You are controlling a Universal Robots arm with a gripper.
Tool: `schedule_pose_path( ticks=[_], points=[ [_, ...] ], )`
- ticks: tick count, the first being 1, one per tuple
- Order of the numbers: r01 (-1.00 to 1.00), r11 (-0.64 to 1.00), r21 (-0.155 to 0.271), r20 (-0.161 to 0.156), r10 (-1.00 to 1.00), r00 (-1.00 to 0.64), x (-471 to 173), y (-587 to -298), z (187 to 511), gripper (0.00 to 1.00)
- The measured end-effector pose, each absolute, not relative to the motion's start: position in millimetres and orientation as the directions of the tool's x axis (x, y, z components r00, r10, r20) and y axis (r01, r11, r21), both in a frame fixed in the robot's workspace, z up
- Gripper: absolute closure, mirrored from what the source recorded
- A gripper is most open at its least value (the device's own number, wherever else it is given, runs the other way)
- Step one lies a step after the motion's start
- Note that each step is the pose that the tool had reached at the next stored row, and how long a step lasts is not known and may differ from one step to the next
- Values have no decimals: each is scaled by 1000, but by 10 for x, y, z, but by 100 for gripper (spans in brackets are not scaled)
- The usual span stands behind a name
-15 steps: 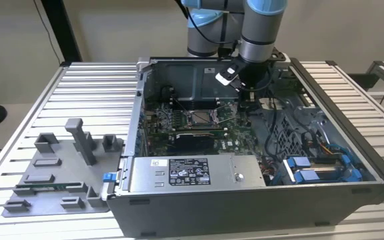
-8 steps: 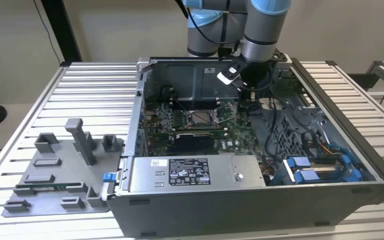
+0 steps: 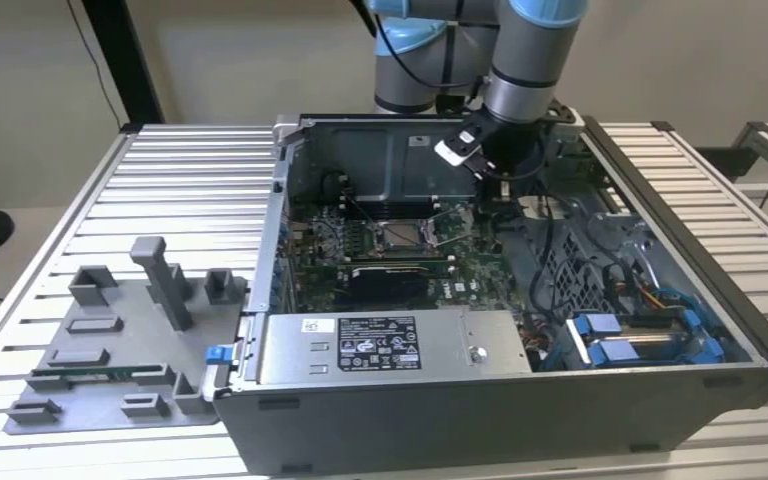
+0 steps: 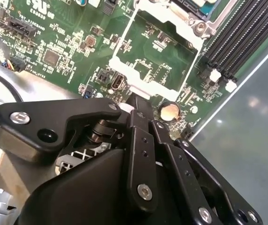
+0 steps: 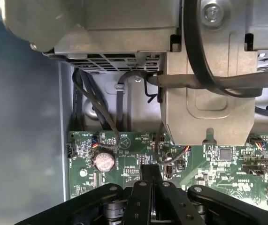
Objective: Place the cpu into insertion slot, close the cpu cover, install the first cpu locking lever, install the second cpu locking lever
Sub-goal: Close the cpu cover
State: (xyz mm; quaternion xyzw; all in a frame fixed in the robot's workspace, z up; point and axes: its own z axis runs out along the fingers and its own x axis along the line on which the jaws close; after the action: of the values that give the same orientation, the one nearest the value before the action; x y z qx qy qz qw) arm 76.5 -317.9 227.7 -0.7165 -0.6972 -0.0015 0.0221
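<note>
**Gripper closed low over the motherboard, beside the socket**

The gripper [image 3: 500, 190] hangs inside the open computer case [image 3: 491, 420], its black fingers [image 5: 142, 187] drawn close together in both wrist views [image 4: 140, 99]. Whether anything thin sits between them cannot be told. Just beyond the fingertips lies the green motherboard [image 4: 68, 28], with a coin cell battery [image 4: 169, 111] close to the tips. In the exterior view, the insertion slot [image 3: 402, 236] sits near the gripper, toward the exterior view's left. Whether the cpu lies in it cannot be told. Farther out, the labelled power supply [image 3: 377, 345] fills the case's near edge, and a grey fixture tray [image 3: 117, 350] rests on the slatted table.
</note>
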Motion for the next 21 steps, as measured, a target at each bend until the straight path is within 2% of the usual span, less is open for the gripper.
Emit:
schedule_pose_path(
  ticks=[11,21],
  points=[
    [995,-27,-96,31,999,30,771,-3187,2385,100],
    [994,-27,-107,31,999,30,711,-3210,2483,100]
  ],
)
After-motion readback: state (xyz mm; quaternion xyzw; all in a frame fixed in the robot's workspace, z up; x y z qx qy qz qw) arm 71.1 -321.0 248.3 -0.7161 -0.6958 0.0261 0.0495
